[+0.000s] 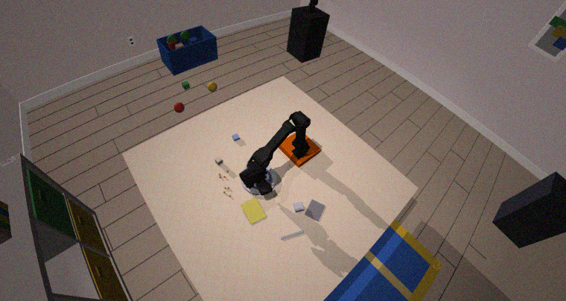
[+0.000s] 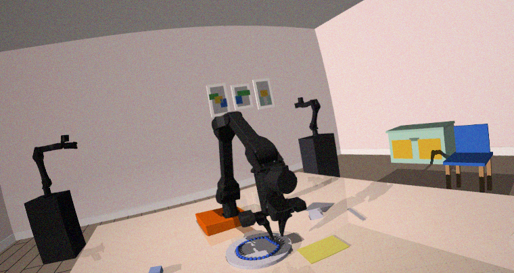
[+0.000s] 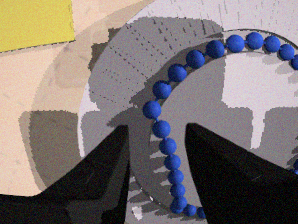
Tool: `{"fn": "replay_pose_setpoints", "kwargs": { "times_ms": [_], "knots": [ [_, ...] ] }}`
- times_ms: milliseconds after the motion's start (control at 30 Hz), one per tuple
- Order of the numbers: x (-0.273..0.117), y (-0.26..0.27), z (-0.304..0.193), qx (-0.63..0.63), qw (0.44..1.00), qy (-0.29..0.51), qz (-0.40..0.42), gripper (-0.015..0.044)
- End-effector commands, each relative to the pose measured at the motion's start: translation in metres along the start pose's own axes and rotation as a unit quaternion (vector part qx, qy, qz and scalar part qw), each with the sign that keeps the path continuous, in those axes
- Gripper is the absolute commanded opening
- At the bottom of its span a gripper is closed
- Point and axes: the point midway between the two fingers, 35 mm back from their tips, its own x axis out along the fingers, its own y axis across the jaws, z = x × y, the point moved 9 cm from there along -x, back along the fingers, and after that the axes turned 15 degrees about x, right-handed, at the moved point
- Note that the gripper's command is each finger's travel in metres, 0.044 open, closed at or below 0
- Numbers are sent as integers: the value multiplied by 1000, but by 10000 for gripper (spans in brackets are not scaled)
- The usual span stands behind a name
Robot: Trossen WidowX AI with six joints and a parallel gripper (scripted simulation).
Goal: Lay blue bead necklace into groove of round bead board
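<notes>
The round bead board [image 2: 232, 261] [image 3: 270, 17] is pale and lies flat on the mat under the arm. The blue bead necklace [image 2: 251, 259] [image 3: 177, 73] lies on it as a loop. In the wrist view its upper arc follows the groove, while the stretch below the left bend runs inside the groove line and turns sharply near the bottom. My gripper [image 2: 276, 236] [image 3: 157, 133] is partly open and low over the board. Its fingertips stand on either side of that stretch, not touching the beads in the wrist view. The black fingers hide the lower parts of the board there.
A yellow sheet [image 1: 253, 211] [image 2: 322, 249] [image 3: 35, 22] lies beside the board. A white block [image 1: 299, 206], a grey tile [image 1: 315, 210] and a thin bar [image 1: 292, 235] lie farther out. A grey block [image 1: 219, 161], a blue block [image 1: 235, 136] and several small orange-tipped pieces lie around the other side.
</notes>
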Motion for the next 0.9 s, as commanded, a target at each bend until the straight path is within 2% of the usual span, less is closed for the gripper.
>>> {"fn": "replay_pose_setpoints", "kwargs": {
  "times_ms": [0,800,867],
  "knots": [
    [2,0,0,0,1000,-1,1,120],
    [29,0,0,4,1000,6,-2,120],
    [27,0,0,0,1000,2,-1,67]
  ]
}}
